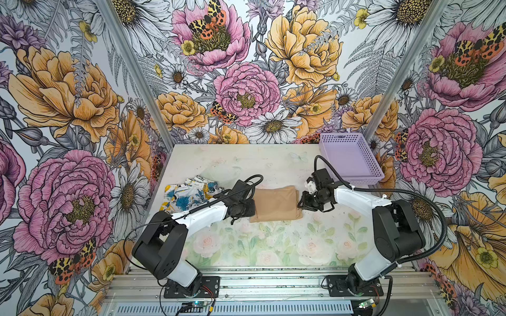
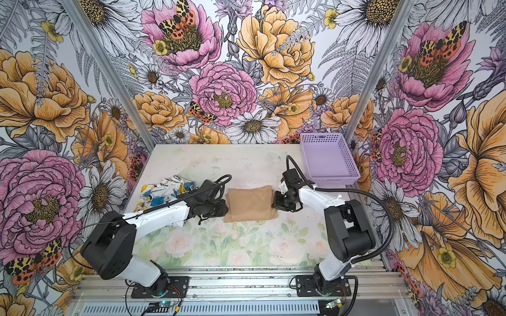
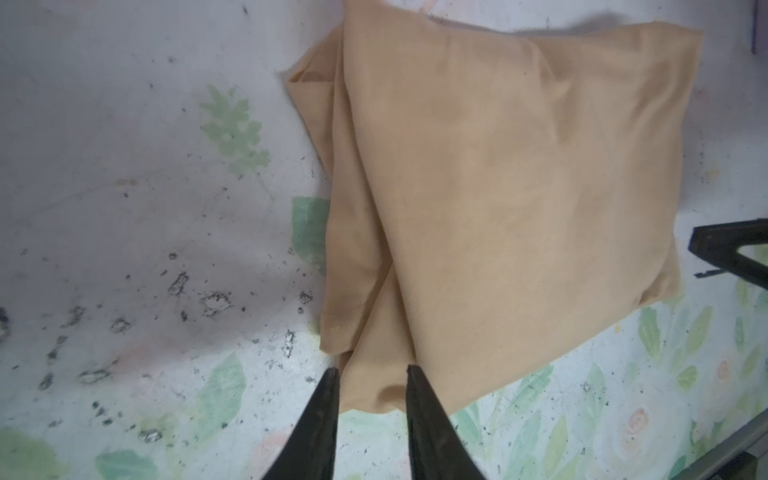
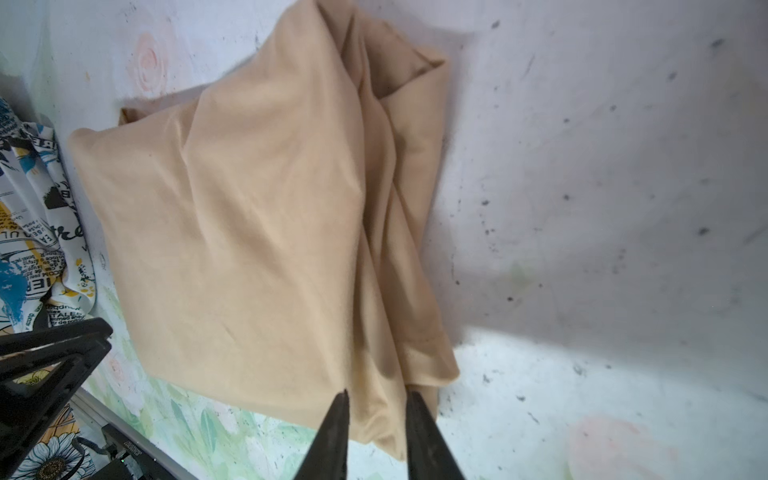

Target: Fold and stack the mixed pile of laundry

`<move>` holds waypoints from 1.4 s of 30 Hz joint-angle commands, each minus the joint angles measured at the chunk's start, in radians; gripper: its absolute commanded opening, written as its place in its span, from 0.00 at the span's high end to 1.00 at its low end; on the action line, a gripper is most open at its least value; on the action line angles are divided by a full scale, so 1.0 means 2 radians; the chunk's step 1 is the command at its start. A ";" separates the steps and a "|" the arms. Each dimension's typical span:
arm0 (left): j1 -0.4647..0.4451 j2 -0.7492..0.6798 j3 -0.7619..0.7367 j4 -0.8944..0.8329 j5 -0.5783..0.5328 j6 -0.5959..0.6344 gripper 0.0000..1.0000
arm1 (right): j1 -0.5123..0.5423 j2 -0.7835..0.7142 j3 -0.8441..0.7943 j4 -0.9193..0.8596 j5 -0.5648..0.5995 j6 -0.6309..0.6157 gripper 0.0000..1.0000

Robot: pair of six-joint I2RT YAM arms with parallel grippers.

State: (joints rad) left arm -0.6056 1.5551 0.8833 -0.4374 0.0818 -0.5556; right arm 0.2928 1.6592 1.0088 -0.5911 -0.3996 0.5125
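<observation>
Garment (image 1: pixel 276 203), tan and folded, lies with each end between parted jaws.

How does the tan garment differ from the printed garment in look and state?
The tan garment is plain; the printed garment is white with blue and yellow patches. The tan garment is folded flat; the printed garment lies crumpled. Both rest on the table.
</observation>
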 commanded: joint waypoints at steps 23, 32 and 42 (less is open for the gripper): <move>0.003 0.059 0.016 0.033 -0.006 0.009 1.00 | -0.007 0.048 0.035 0.006 0.013 -0.020 0.99; 0.019 -0.008 -0.026 0.022 -0.021 -0.002 1.00 | -0.014 0.029 0.018 0.006 0.018 -0.018 1.00; 0.025 -0.029 -0.072 0.030 -0.027 -0.014 1.00 | -0.014 0.030 0.000 0.009 0.020 -0.014 1.00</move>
State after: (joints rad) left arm -0.5713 1.5158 0.7753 -0.3832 0.0654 -0.5629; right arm 0.2733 1.7489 1.0279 -0.5827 -0.3866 0.4793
